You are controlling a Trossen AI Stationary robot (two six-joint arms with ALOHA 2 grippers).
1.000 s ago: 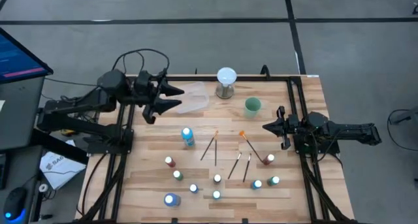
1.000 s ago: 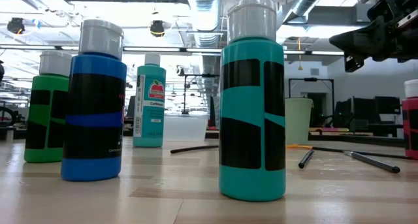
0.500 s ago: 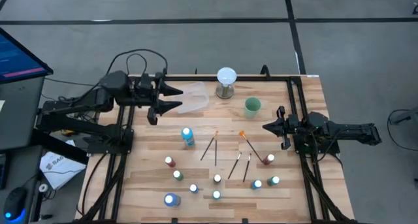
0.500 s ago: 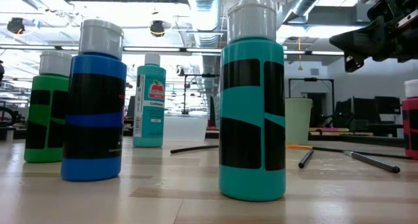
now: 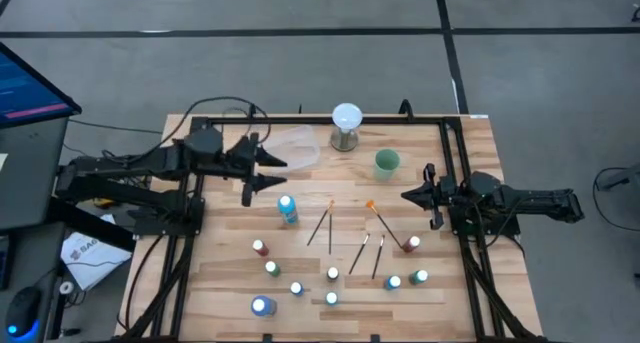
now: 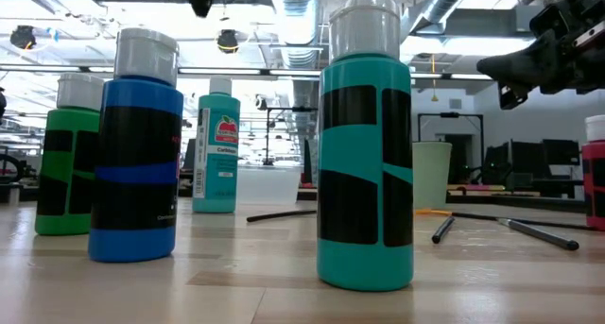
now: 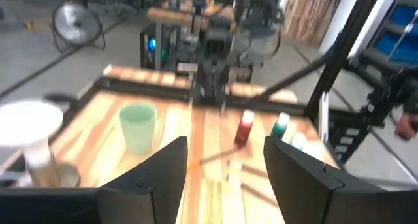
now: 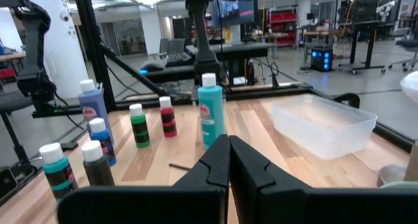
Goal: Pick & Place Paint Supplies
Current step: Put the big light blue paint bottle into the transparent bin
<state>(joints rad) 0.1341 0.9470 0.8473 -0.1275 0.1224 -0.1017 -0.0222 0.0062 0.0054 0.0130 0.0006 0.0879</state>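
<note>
Nearest the front edge, small white-capped paint bottles [image 5: 295, 288] are standing scattered on the wooden slatted table [image 5: 460, 143], and thin wooden-handled brushes [image 5: 320, 225] are lying loose among them. Farther back, a taller teal bottle [image 5: 288, 210] is standing alone. The left gripper [image 5: 276, 173] is hovering above it, fingers spread and empty. The right gripper [image 5: 410, 195], clenched shut, is waiting. The clear plastic tub [image 5: 295, 148] looks empty, so sorting seems barely begun.

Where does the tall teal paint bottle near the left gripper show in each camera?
High: tall teal bottle just below the open left gripper.
Low: behind the blue bottle, left of centre.
Left wrist: not in it.
Right wrist: centre, upright.
Shared landmark: clear plastic bin.
</note>
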